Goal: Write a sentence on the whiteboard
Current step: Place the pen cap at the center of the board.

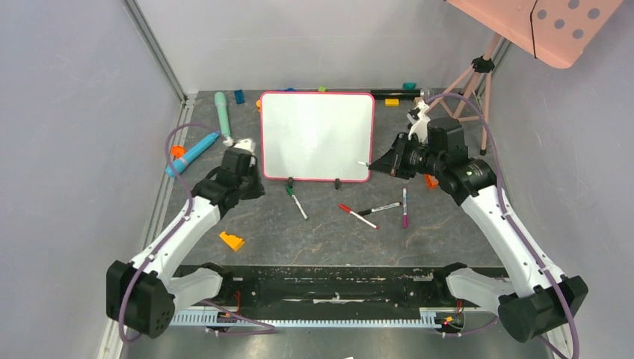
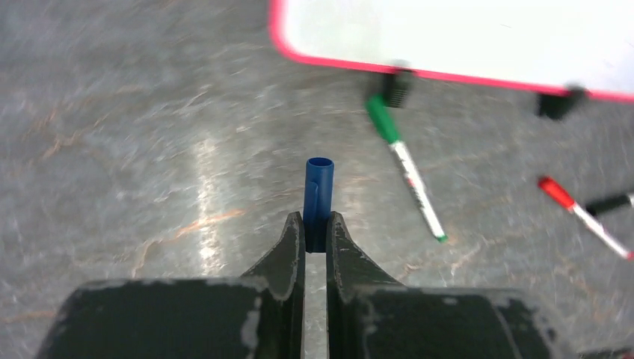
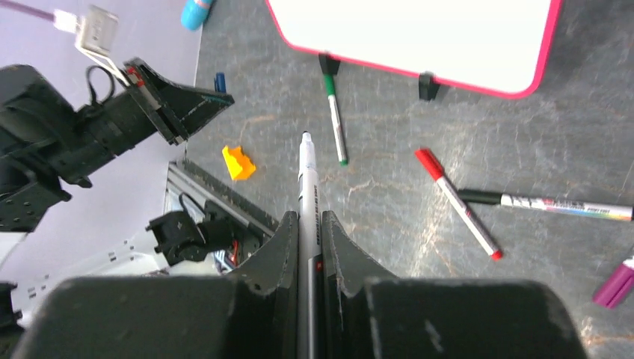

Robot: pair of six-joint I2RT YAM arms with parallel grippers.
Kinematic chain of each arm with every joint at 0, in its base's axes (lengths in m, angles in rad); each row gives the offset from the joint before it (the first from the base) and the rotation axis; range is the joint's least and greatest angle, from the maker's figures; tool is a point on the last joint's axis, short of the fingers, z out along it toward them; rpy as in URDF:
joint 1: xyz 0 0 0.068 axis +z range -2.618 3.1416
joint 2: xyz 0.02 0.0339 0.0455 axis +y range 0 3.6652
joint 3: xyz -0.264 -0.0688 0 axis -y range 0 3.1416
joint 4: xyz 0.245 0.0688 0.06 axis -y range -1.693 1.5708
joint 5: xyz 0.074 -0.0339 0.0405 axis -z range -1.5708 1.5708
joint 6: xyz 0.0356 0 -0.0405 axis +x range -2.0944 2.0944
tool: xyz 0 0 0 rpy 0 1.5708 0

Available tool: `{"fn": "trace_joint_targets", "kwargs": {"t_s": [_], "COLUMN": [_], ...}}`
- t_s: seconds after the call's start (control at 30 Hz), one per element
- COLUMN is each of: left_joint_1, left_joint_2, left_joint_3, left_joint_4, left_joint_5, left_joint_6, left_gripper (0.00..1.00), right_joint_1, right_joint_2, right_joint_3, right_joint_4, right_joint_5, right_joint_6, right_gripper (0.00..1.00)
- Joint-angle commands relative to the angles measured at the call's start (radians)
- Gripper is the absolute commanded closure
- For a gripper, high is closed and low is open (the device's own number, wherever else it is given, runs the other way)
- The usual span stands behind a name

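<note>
Right gripper clamped on a white marker, tip bare. Left gripper clamped on a blue cap. Whiteboard sits mid-table between the arms, face plain white, white marker's tip at its near right corner. Green marker, red marker, black marker and purple marker lie loose on the table just in front.
</note>
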Motion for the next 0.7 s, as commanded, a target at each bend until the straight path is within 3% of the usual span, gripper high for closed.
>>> {"fn": "trace_joint_targets", "kwargs": {"t_s": [0.0,0.13,0.47,0.67], "left_joint_1": [0.187,0.242,0.279,0.281], "left_joint_2": [-0.018,0.073,0.253,0.283], "left_joint_3": [-0.112,-0.138,-0.105,-0.104], "left_joint_4": [0.078,0.119,0.106,0.097], "left_joint_5": [0.121,0.19,0.172,0.143], "left_joint_6": [-0.226,-0.201,-0.19,-0.175], "left_gripper": [0.98,0.98,0.98,0.89], "right_joint_1": [-0.002,-0.002,-0.002,-0.002], "right_joint_2": [-0.016,-0.026,-0.077,-0.098], "right_joint_3": [-0.014,-0.019,-0.068,-0.093], "right_joint_4": [0.12,0.118,0.135,0.141], "right_joint_5": [0.099,0.106,0.128,0.143], "right_joint_6": [0.034,0.02,0.038,0.039], "right_gripper": [1.0,1.0,1.0,1.0]}}
